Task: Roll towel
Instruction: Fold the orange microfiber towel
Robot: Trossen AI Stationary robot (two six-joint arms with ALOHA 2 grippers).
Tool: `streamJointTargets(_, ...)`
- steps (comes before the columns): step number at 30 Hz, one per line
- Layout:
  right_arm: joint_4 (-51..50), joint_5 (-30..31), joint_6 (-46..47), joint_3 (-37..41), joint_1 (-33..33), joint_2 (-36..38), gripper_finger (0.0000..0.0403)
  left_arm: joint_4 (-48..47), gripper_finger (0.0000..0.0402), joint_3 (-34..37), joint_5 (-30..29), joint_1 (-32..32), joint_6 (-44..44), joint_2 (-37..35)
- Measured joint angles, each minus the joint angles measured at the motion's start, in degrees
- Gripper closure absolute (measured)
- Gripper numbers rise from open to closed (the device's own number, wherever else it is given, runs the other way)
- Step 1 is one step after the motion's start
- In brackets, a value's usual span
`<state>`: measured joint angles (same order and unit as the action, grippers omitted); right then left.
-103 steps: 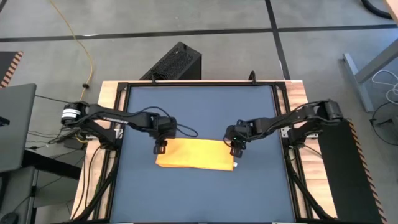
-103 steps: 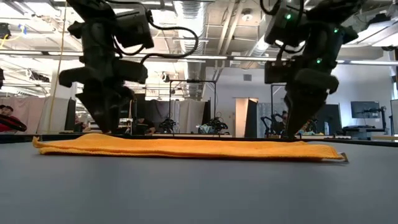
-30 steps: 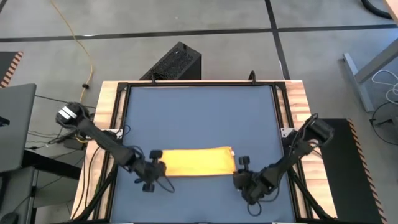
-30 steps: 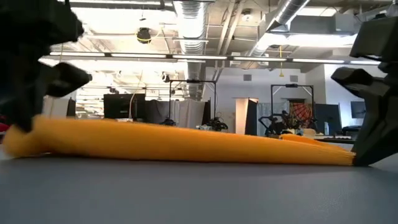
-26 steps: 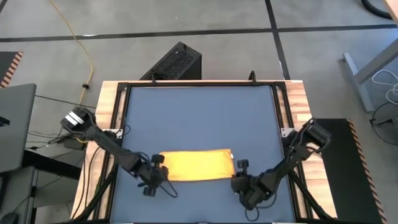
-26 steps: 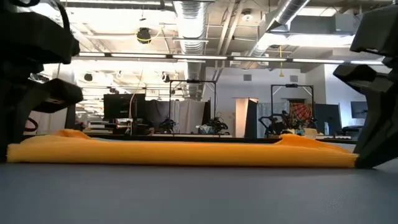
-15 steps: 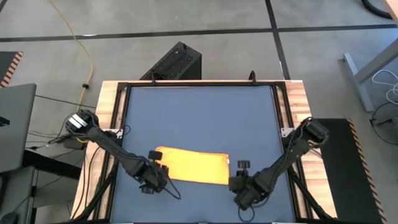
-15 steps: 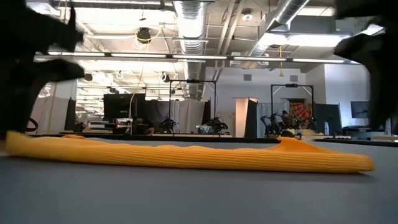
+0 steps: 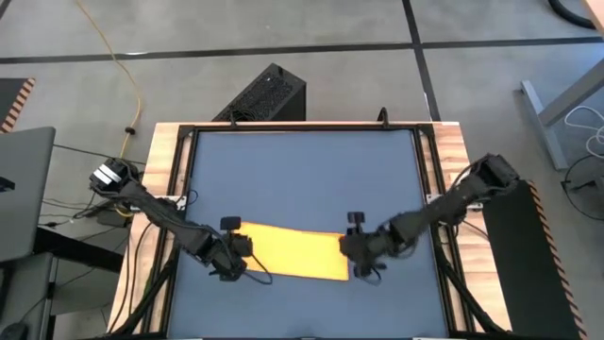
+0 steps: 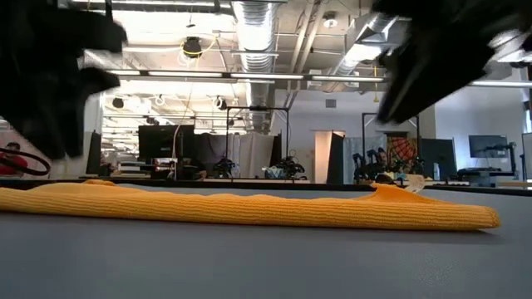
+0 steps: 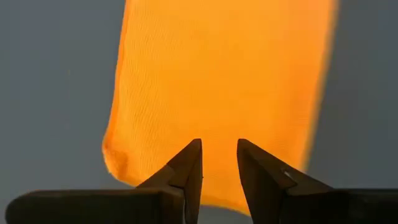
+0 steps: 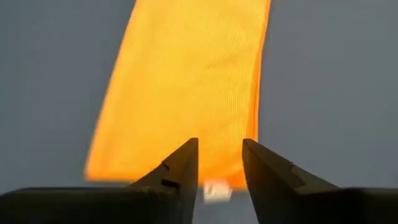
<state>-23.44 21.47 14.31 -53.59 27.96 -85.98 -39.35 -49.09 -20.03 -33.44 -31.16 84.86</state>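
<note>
My left hand (image 9: 238, 257) sits low over the near-left part of the dark blue desk (image 9: 302, 170), right at the left end of the towel (image 9: 291, 253), and in its wrist view the two dark fingers (image 11: 186, 171) stand parted with a clear strip of yellow showing between them, released and gripping nothing. Moving across, the towel lies flat on the desk as a long folded yellow band, running slightly slantwise from my left hand toward my right, its near edge a rounded fold in the low view (image 10: 249, 209). From table height it is a low, thin strip with a small raised corner toward its right end. A tiny white tag (image 12: 216, 190) peeks out at the short edge nearest my right hand. And on the right, my right hand (image 9: 351, 253) hovers at the towel's right end, arm reaching in from the desk's right side; its fingers (image 12: 180, 171) are spread too, yellow cloth and the tag visible in the gap, so this hand is released as well. In the low view both of my arms are dark shapes above the cloth's two ends.
</note>
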Motion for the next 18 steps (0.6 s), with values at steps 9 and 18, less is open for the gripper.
streamJointTargets(9,23.29,-14.32,-12.86,11.34,-13.21,-2.11,0.0386,14.56,0.031,11.31,5.82,4.14,-2.02,-0.19)
streamJointTargets(18,19.92,-18.46,-9.35,11.35,-16.04,-8.39,0.0392,13.79,0.031,11.74,6.24,9.9,6.4,-0.09)
